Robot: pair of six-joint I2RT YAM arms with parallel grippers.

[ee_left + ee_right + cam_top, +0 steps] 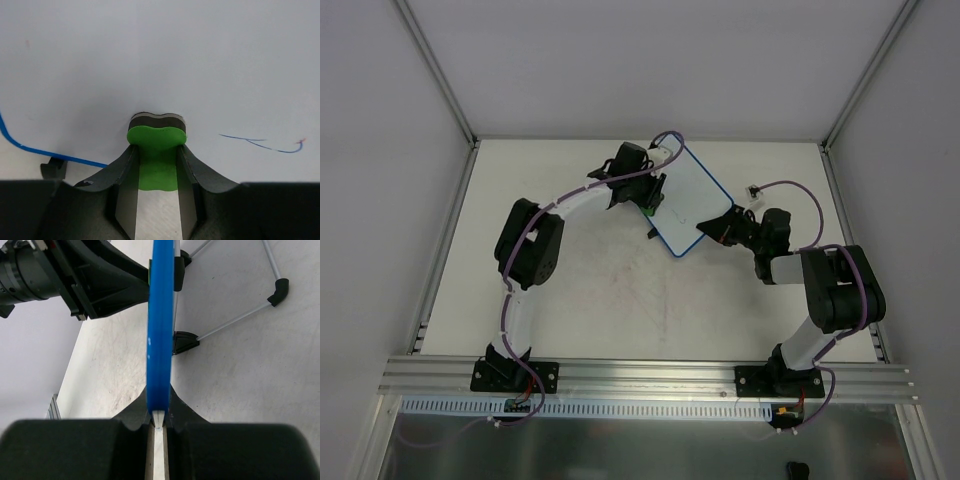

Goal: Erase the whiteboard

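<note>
Between the left jaws, clamped together on it, sits the green eraser [156, 142], its dark felt edge pressed to or just shy of the whiteboard [150, 60]; from the wrist view I cannot tell whether it quite touches. A thin blue scribble [265, 145] lies on the board off to one side of the eraser, apart from it and not yet wiped. The rest of the white face near the eraser looks clean.

On the board's opposite edge, the right jaws are shut on the blue frame [160, 320], a narrow pinch right at the rim. The board [688, 205] stands tilted on edge over the desk [620, 310], between the two arms. Two black clips [184, 341] stick out from the frame just past that pinch.

My worry is the pinch. It holds only the rim, so a firm sideways wipe from the eraser could lever the board round or pull it free, dropping it onto the desk below. Too light a touch, and the felt would skate over the scribble. The eraser might also twist in its own clamp, since only its middle is gripped.
</note>
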